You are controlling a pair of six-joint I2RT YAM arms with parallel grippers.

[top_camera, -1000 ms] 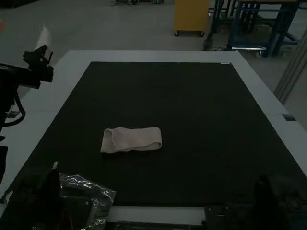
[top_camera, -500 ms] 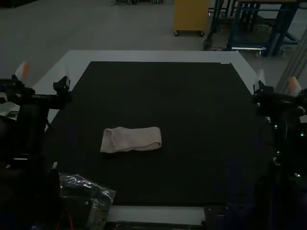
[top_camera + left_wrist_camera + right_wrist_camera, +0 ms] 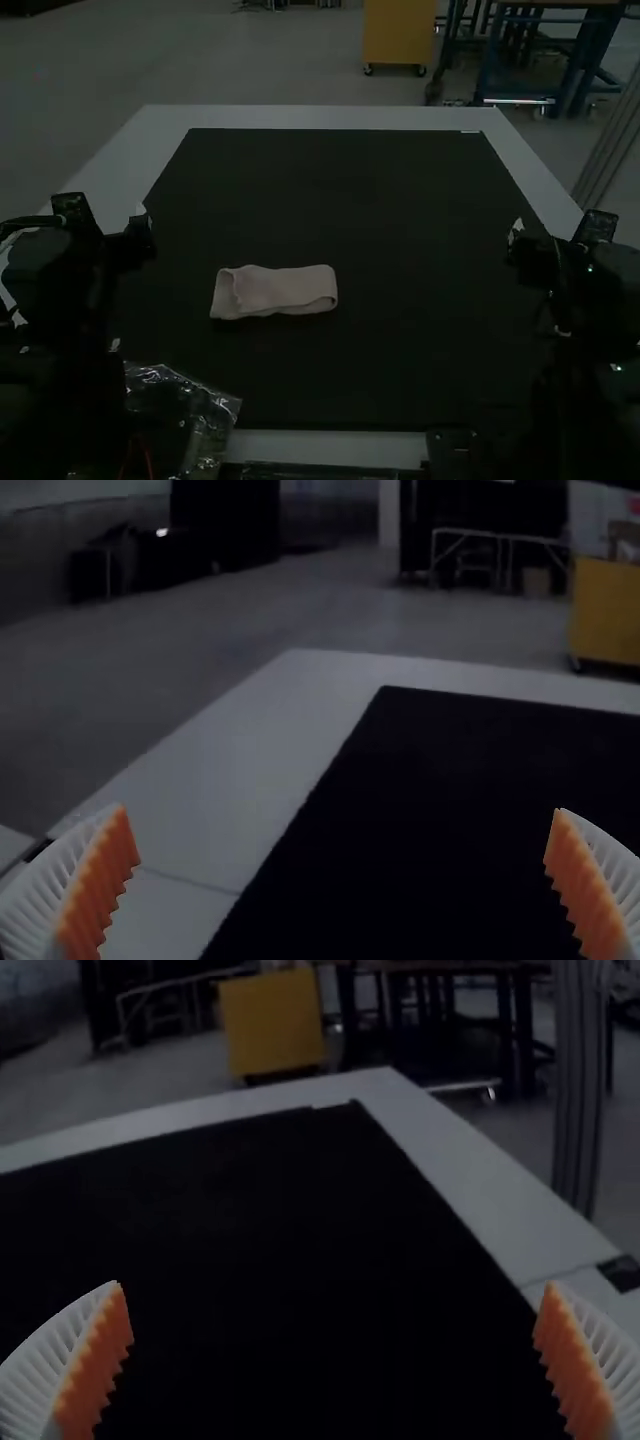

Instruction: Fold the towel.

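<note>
The towel [image 3: 275,291] lies folded in a strip on the bench [image 3: 330,118], left of centre, nearer the near edge. By opposite side edges, the left pincer [image 3: 108,233] and right pincer [image 3: 557,243] gape wide, empty.

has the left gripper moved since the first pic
Yes: in the high view, the left gripper has shifted down and rightward, judged by the mat's left edge.

Shows smooth grey floor [image 3: 400,610] past bench [image 3: 470,1170] far edge, dimly lit. Has yellow cabinet [image 3: 270,1025] beyond that edge, dark-legged table [image 3: 526,1035] beyond far right corner, ribbed metal post [image 3: 575,1090] past right edge. Includes pale rail frame [image 3: 470,530] farther back.
</note>
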